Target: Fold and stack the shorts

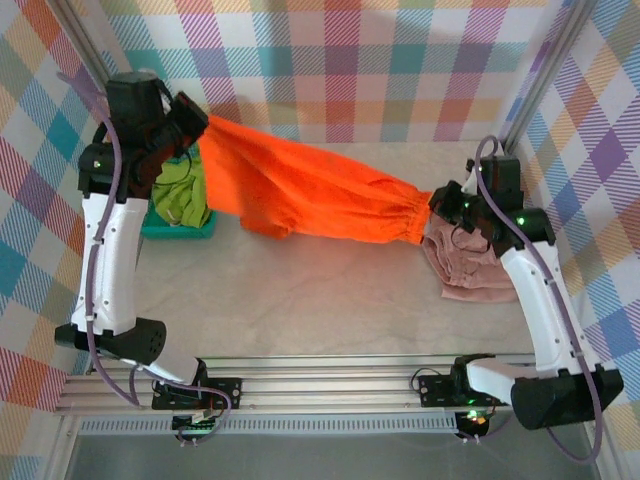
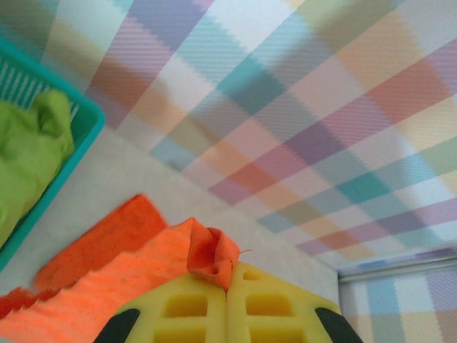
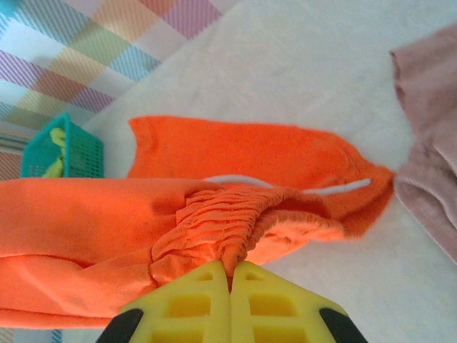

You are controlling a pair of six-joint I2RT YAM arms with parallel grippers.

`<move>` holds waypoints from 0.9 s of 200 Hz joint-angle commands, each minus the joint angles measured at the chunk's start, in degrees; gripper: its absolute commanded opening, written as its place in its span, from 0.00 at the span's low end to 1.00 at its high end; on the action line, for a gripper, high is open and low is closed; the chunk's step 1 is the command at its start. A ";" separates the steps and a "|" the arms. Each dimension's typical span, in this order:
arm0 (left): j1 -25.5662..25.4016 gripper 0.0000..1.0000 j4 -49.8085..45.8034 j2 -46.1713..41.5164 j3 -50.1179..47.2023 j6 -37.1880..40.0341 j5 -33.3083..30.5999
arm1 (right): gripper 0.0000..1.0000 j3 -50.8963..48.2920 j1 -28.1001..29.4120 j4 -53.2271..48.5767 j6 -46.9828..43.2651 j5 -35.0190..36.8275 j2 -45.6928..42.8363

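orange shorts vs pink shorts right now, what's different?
Colour: the orange shorts are bright orange, the pink shorts dusty pink. Pose: orange shorts hang stretched between the left gripper and right gripper, both shut on them; pink shorts lie bunched on the table, ungripped. Shared: both are soft fabric.

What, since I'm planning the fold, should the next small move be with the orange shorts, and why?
Probably lower both ends together and lay the orange shorts flat on the bare table. The left jaws and right jaws are shut on opposite ends, holding them stretched above it, near the pink shorts.
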 commanded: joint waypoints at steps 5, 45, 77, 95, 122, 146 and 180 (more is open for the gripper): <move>0.10 0.00 -1.14 5.60 9.14 4.71 -3.01 | 0.00 9.21 -1.72 4.05 -2.39 -1.96 7.35; 1.22 0.00 0.23 14.17 20.48 4.46 -2.90 | 0.00 27.13 -2.29 7.56 -6.09 -5.87 20.39; 1.80 0.00 2.79 15.36 25.32 4.56 -0.82 | 0.00 36.63 -3.67 9.98 -6.54 -9.19 24.57; 1.59 0.00 1.75 14.17 24.76 5.61 0.83 | 0.00 37.83 -4.49 10.14 -7.08 -8.74 24.81; -1.06 0.00 0.81 9.13 15.06 10.25 2.18 | 0.00 32.19 -5.11 9.89 -10.20 -8.02 23.08; -4.44 0.00 6.07 -1.13 -6.59 10.49 4.04 | 0.00 23.14 -5.50 10.16 -14.39 -4.74 19.02; -8.03 0.00 13.40 -17.72 -35.61 5.98 3.13 | 0.00 9.92 -5.82 9.29 -18.58 0.12 11.55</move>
